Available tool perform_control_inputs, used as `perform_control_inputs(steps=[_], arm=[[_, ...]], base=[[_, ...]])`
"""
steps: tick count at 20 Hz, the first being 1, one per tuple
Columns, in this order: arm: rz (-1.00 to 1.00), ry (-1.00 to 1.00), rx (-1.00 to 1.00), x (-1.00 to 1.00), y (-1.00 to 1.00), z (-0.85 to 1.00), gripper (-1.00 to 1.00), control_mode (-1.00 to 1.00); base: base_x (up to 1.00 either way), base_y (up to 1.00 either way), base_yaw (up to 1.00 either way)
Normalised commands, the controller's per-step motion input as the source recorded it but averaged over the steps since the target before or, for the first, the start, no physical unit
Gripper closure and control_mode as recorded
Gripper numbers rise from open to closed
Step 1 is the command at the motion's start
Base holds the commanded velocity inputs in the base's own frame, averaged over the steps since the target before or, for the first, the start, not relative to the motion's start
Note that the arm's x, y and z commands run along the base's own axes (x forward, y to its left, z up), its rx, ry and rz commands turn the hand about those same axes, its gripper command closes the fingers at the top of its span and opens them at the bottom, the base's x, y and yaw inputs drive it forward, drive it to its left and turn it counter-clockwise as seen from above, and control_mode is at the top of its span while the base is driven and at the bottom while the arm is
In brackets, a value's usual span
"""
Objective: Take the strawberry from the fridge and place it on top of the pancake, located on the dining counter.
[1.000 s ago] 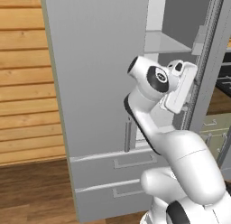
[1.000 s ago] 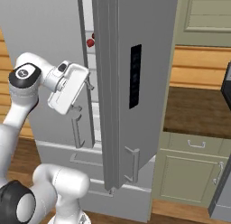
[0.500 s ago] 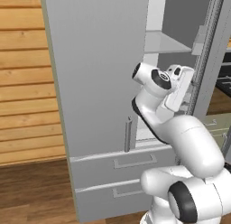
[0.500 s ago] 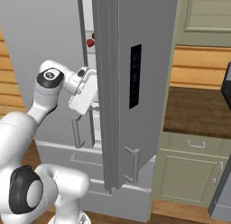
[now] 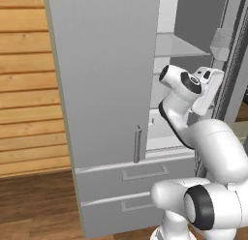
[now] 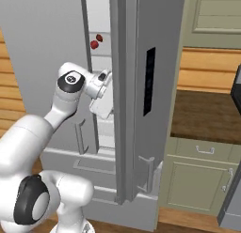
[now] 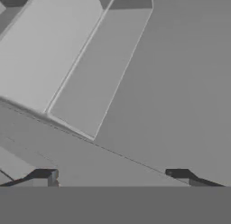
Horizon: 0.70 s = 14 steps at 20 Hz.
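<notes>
We see the fridge (image 5: 106,89) with its left door shut and its right door swung open, two drawers below. From the left base view our arm rises at lower right, bends at the elbow and reaches its white hand into the gap between the doors, at the height of a pale inner shelf (image 5: 177,46). From the right base view the arm (image 6: 70,86) comes up from lower left, the wrist turned so the hand slips behind the open door's edge (image 6: 124,96). Above the hand, on a higher shelf, sits the strawberry (image 6: 94,45), with a darker red item (image 6: 99,37) just beside it. In the hand view our pincer (image 7: 113,175) stands released, its two dark tips wide apart with nothing between them, facing plain grey fridge panels
</notes>
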Motion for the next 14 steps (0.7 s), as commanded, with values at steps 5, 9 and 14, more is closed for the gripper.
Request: perform_control_inputs(steps=[5, 9, 14], arm=[[0.00, -0.13, 0.00, -0.03, -0.85, 0.00, -1.00, -1.00], [0.00, -0.18, 0.00, 0.00, -0.66, -0.06, -1.00, -1.00], [0.00, -0.14, 0.00, 0.00, -0.44, -0.01, -1.00, -1.00]], base=[[0.00, 0.00, 0.00], [0.00, 0.00, 0.00], [0.00, 0.00, 0.00]])
